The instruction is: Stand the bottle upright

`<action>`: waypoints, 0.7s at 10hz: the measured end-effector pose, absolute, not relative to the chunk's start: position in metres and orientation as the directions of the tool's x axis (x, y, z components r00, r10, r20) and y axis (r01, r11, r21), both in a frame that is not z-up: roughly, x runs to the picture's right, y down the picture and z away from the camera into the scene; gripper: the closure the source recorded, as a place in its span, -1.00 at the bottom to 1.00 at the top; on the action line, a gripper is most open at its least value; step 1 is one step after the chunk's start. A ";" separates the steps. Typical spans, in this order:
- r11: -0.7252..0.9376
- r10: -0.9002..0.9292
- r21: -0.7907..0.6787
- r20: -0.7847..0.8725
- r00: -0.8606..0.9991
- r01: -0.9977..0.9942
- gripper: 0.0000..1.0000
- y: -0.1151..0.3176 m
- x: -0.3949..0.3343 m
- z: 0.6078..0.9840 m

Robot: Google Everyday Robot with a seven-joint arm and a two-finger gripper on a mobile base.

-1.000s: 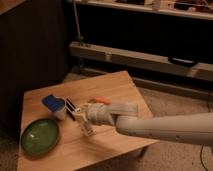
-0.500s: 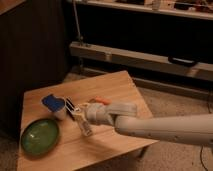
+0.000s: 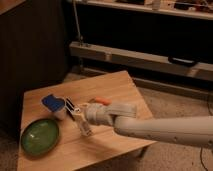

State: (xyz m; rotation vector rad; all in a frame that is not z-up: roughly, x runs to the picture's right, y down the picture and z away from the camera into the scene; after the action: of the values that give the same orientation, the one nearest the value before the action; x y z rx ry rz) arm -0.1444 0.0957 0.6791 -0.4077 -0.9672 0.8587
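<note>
Gripper (image 3: 82, 120) is positioned over the wooden bench (image 3: 117, 90), just right of the green bowl (image 3: 40, 137). Whether it is open or closed cannot be told. The bottle (image 3: 84, 126) is seen at the gripper's tip, tilted. A white cup with blue top (image 3: 54, 106) and a striped block (image 3: 71, 107) are located just behind.

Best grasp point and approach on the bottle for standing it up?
Probably mid-body, end effector closing across the width from above. The bottle is tilted above the table beside the green bowl, largely hidden by the end effector already at it; which end has the cap is unclear.
</note>
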 end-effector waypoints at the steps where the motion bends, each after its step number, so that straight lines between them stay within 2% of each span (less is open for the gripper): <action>1: 0.617 0.785 -0.646 0.550 0.286 -0.449 0.66 0.095 -0.146 0.680; 7: 0.622 0.782 -0.650 0.550 0.294 -0.437 0.66 0.100 -0.154 0.686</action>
State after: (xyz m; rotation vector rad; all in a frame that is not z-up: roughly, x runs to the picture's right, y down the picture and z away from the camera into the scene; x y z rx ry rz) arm -0.1538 0.0999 0.6861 -0.4148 -0.9678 0.8427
